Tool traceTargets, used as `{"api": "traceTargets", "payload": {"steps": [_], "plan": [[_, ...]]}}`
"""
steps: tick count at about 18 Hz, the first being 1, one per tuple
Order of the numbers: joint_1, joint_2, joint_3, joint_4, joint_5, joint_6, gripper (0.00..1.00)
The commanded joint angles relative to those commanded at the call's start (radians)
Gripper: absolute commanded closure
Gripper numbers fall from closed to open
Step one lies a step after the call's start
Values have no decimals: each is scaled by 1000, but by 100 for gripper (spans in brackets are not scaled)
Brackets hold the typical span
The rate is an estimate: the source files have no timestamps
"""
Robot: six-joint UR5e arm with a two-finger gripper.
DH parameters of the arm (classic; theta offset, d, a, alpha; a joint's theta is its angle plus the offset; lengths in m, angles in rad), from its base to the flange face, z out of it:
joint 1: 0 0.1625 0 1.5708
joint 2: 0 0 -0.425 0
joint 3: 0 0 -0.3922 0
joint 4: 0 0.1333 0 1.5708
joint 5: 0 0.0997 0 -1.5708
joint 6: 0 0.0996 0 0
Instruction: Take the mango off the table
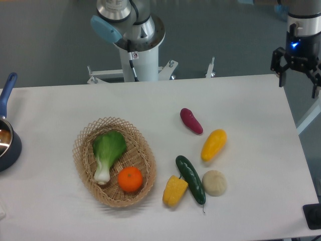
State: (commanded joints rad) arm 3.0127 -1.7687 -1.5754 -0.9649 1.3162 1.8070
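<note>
- My gripper [299,76] hangs empty with its fingers spread, at the far right tabletop [241,100] corner.
- The mango [213,144] lies well apart from it, toward the left and nearer, between the purple sweet potato [191,121] and the cucumber [190,179].

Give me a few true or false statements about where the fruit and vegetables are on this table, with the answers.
1. The mango lies on the table, outside the basket. True.
2. The orange sits next to the purple sweet potato. False: it is in the basket beside the leafy green vegetable.
3. The hand is closed around the mango. False: it hangs open by the table's far right corner, holding nothing.
4. The cucumber lies between the corn piece and the pale round bun. True.
</note>
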Motion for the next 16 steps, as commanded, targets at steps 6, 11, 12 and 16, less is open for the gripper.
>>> {"api": "traceTargets", "payload": {"steps": [6,11,12,16], "plan": [[-8,0,-11,8,9,0,0],[-6,0,-44,14,-14,-5,0],[-6,2,-51,14,-27,-24,0],[-15,2,-69,20,-32,-135,0]]}}
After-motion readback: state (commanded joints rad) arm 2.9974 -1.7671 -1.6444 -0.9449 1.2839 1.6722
